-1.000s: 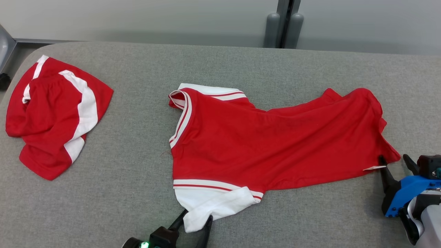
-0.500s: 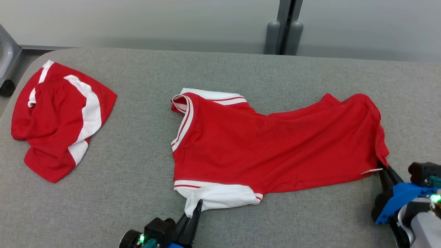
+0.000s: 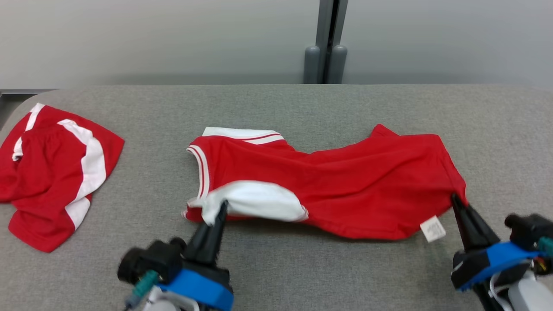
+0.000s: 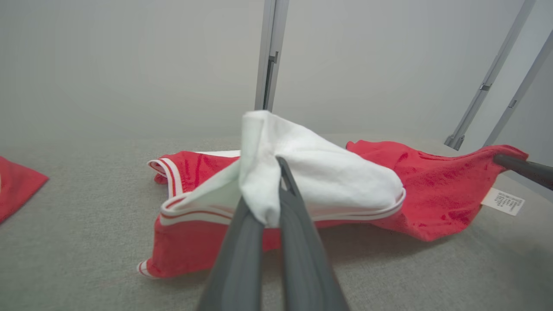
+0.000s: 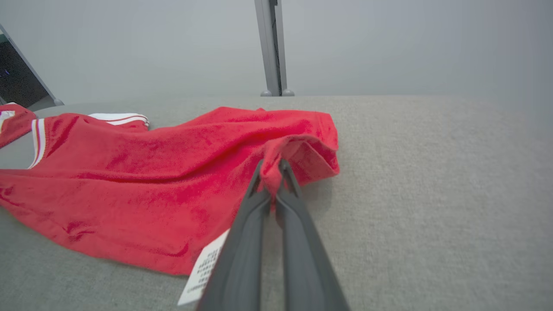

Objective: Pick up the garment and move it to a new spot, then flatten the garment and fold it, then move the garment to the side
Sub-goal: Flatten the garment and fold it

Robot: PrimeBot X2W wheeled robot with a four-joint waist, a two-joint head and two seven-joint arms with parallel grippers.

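Observation:
The garment is a red shirt with white sleeves and striped trim, spread across the middle of the grey table. My left gripper is shut on its near white sleeve, lifted and folded back over the red body. My right gripper is shut on the red hem corner at the right, raised off the table. A white care label hangs under that corner, and it appears again as the label in the right wrist view.
A second red and white garment lies crumpled at the table's left end. A grey wall with a vertical post stands behind the far edge. Bare grey table stretches to the right of the shirt.
Both grippers closed on the shirt and lifted it: the left pulled the white sleeve up over the body, the right raised the hem corner. The head camera also shifted.

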